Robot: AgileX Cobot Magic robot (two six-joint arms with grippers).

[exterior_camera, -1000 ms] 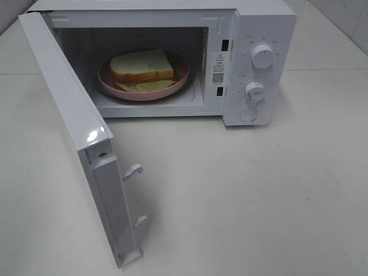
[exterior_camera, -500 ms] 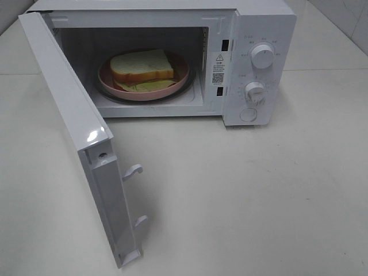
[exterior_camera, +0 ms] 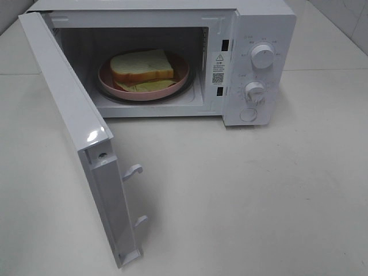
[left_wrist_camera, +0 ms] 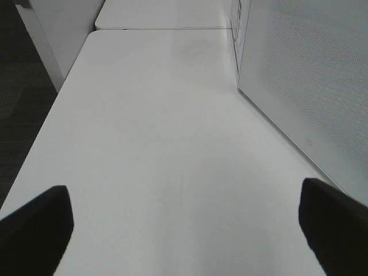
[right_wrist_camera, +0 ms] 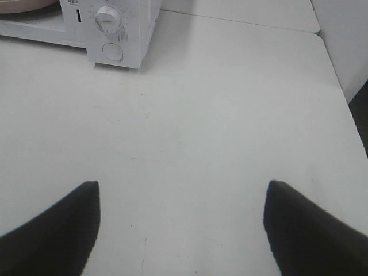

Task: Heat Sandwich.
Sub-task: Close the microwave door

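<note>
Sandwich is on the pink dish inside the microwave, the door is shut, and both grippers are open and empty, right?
Not the door: it stands wide open, as the exterior high view shows. The sandwich does sit on the pink dish inside the microwave, and the left gripper and right gripper are both open and empty.

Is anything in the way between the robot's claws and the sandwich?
For the left gripper, yes: the open door stands beside it, on the side toward the sandwich. For the right gripper, nothing visible does, just table.
</note>
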